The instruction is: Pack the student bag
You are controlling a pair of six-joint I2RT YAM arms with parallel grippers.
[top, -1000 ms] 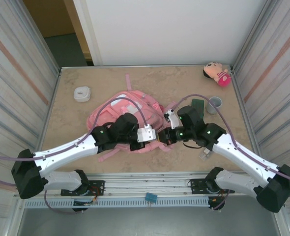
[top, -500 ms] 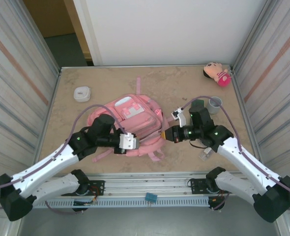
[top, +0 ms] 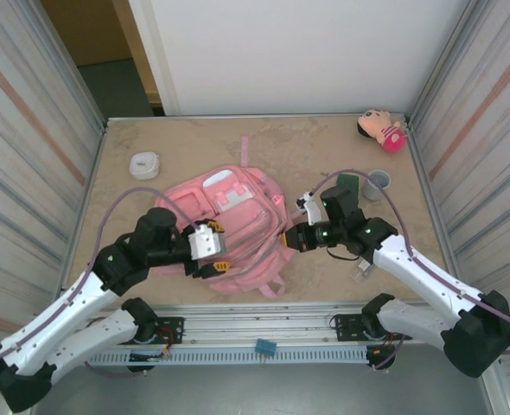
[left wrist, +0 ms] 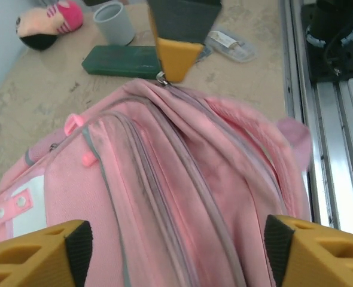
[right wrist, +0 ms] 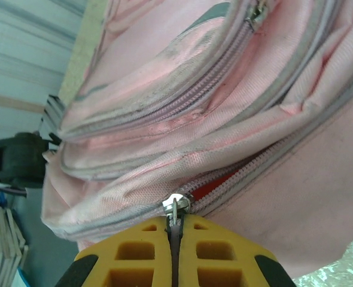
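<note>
Student bag (top: 238,229) lies flat, front pockets up, in the middle of the counter (top: 177,138), straps trailing toward the near edge. My right end effector (top: 291,238) is clamped on the zipper pull (right wrist: 176,206) at the bag's right edge. The metal tab sits pinched between the two yellow pads, and a sliver of red shows in the gap beside the slider, so I judge the main zip is barely started. My left end effector (left wrist: 176,251) hangs over the bag's near-left side with its fingers well apart and nothing between them. I read this as the bracing side: the fabric is slack, and something must pin it if the slider is to run rather than drag the bag. Left arm reaches from its base at the near left, forearm angled inward, wrist roughly level and pointing right. Right arm elbows out to the right, forearm folding back so the wrist points left. Green block (top: 348,184), cup (top: 378,182) and plush doll (top: 381,130) wait apart, unpacked.
</note>
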